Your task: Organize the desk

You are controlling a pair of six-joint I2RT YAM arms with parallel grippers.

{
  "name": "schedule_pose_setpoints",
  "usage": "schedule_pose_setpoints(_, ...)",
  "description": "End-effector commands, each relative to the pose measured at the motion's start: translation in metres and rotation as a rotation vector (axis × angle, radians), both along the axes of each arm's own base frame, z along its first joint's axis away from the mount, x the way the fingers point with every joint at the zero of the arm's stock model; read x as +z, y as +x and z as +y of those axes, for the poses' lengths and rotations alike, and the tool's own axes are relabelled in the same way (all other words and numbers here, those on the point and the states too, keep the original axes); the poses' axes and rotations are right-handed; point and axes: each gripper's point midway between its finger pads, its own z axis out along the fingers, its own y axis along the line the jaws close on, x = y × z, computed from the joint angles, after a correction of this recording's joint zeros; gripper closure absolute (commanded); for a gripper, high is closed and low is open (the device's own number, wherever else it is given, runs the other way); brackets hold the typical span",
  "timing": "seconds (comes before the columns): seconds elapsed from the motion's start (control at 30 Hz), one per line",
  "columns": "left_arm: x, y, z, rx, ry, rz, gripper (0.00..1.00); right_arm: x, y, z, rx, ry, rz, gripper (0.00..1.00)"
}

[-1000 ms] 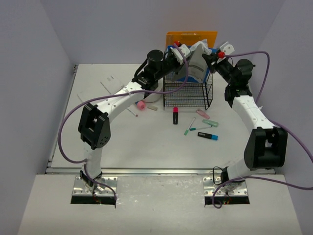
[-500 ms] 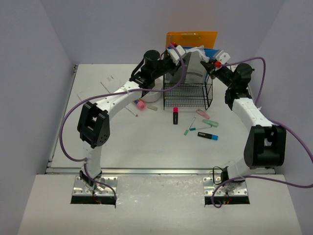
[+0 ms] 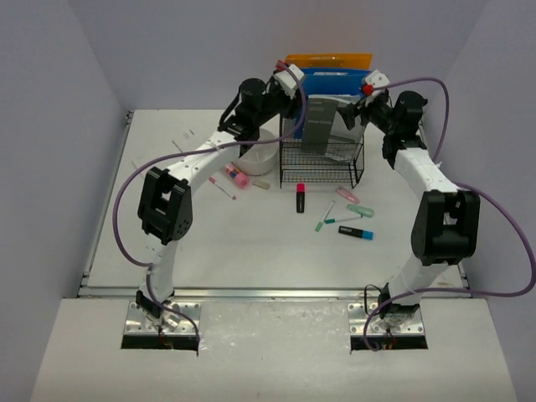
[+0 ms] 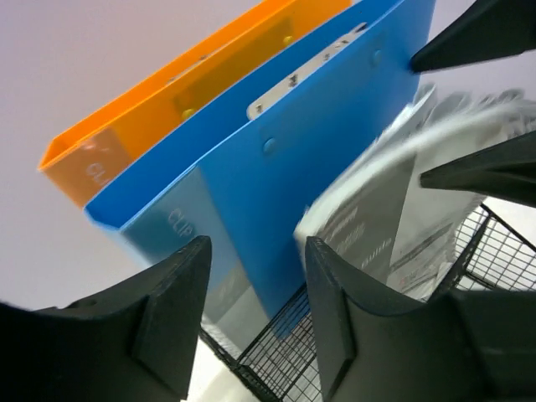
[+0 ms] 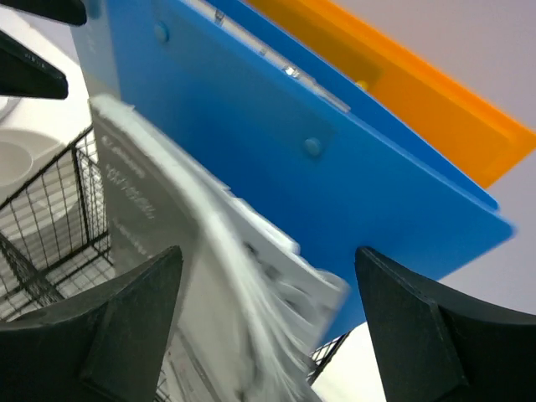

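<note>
Far edge of the desk [image 3: 193, 243]: black wire rack [image 3: 322, 163], with an orange folder [image 3: 328, 60] and a blue folder [image 3: 335, 84] upright at its back and grey-white papers [image 3: 316, 126] in front of them.
Left gripper [image 4: 258, 244]: jaws partly apart, gripping nothing; the blue folder shows behind the gap.
Right gripper [image 5: 268, 251]: jaws wide, blurred papers between them, not pinched.
Top and right wrist views: white bowl [image 3: 258, 157] left of the rack; top view only: markers [image 3: 301, 198] scattered on the desk before it.
Wrist views only: studs and embossed lettering on the folders.
</note>
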Motion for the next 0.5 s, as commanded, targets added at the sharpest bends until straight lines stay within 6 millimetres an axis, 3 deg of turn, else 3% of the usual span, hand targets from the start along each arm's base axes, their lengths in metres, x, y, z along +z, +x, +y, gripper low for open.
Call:
schedule_pose_setpoints(0.0,0.063,0.016,0.029,0.072,-0.138,-0.051,0.51,0.058,0.010,-0.018,-0.112,0.075,-0.050,0.10)
schedule_pose_setpoints(0.13,0.092,0.017,0.063,0.153,-0.218,-0.040,0.48,0.081,0.007,-0.023,-0.157,0.118,-0.050,0.06)
schedule_pose_setpoints(0.17,0.088,0.016,0.072,0.173,-0.222,-0.020,0.45,0.089,0.006,-0.026,-0.174,0.121,-0.061,0.05)
schedule_pose_setpoints(0.3,0.106,0.006,0.145,0.309,-0.286,0.028,0.36,0.121,-0.016,-0.023,-0.156,0.128,-0.098,0.04)
schedule_pose_setpoints(0.43,0.059,0.003,0.221,0.441,-0.308,0.286,0.25,0.145,-0.042,-0.014,-0.100,0.135,-0.109,0.03)
schedule_pose_setpoints(0.47,0.045,0.000,0.248,0.484,-0.307,0.345,0.24,0.154,-0.050,-0.011,-0.086,0.144,-0.102,0.03)
